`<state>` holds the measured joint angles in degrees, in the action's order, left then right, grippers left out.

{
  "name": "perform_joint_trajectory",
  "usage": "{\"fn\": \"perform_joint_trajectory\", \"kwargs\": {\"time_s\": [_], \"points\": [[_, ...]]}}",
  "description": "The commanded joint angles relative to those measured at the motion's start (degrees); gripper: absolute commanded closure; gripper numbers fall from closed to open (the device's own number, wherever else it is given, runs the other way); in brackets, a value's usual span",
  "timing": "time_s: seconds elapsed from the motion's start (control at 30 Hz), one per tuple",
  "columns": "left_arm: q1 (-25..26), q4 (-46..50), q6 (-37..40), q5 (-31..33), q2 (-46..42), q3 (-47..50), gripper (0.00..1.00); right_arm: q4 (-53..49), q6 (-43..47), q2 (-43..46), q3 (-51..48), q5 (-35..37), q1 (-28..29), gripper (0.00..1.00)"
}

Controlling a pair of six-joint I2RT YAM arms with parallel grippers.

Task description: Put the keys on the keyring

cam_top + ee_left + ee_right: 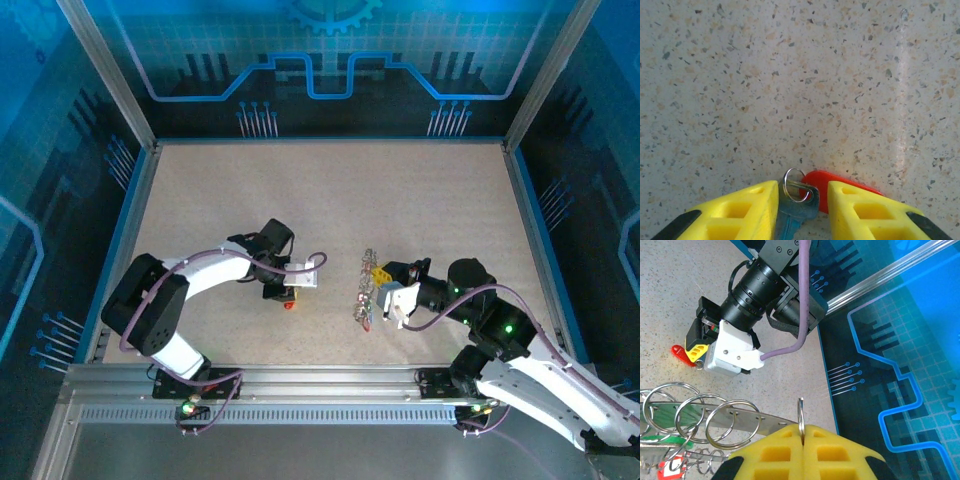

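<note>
- Closest in, the right gripper (pixel 802 430). Its chunky yellow plastic fingers (pixel 775 452) are pressed fully together, pinching a thin silver wire ring (pixel 801 412) that stands edge-on between the tips.
- Right beside that ring is the keyring (pixel 747 417). It's a flat grey metal strip with holes, with several bigger silver wire loops (pixel 732 422) threaded through it, held up above the speckled beige table (pixel 420 200).
- From above, the keyring is a short bumpy line just off the right gripper's tips, a bit right of the table's middle.
- A green plastic tag (pixel 667 440) and a red-and-white plastic tag (pixel 670 466) sit under the loops. The keys they hang from are too jumbled to pick out.
- Further over, well apart from the keyring, the left gripper (pixel 800 192) is down at the table surface.
- Its yellow fingers are partly apart, straddling a small silver key (pixel 796 206).
- The key has a little split ring (pixel 785 181) through its head and a red oval tag (pixel 822 179) lying flat next to it.
- One finger sits against the key's edge and the other overlaps the tag. They're not squeezing, just sitting around it.
- At the far end, the blue circuit-pattern back wall (pixel 320 60).
</note>
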<state>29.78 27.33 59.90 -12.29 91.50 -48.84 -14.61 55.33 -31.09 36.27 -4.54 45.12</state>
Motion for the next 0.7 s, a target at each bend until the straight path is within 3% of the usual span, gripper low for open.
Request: {"fn": "perform_joint_trajectory", "kwargs": {"time_s": [0.0,0.33,0.47,0.6,0.67], "points": [[-0.2,2.9,0.0,-1.8,1.6,-2.0,0.7,1.6,-0.6,0.6,1.3,-0.3,0.9,1.0],[-0.2,3.8,0.2,-2.0,2.2,-2.4,0.82,1.6,-0.6,0.6,1.4,-0.2,0.9,1.0],[-0.2,4.4,0.7,-2.1,2.0,-2.6,0.92,1.6,-0.6,0.6,1.3,-0.3,0.9,1.0],[-0.1,3.5,0.9,-2.0,1.8,-2.2,0.91,1.7,-0.6,0.5,1.4,-0.4,0.9,1.0],[0.1,2.5,0.7,-2.0,1.7,-1.7,0.85,1.8,-0.7,0.5,1.3,-0.4,0.8,1.0]]}}
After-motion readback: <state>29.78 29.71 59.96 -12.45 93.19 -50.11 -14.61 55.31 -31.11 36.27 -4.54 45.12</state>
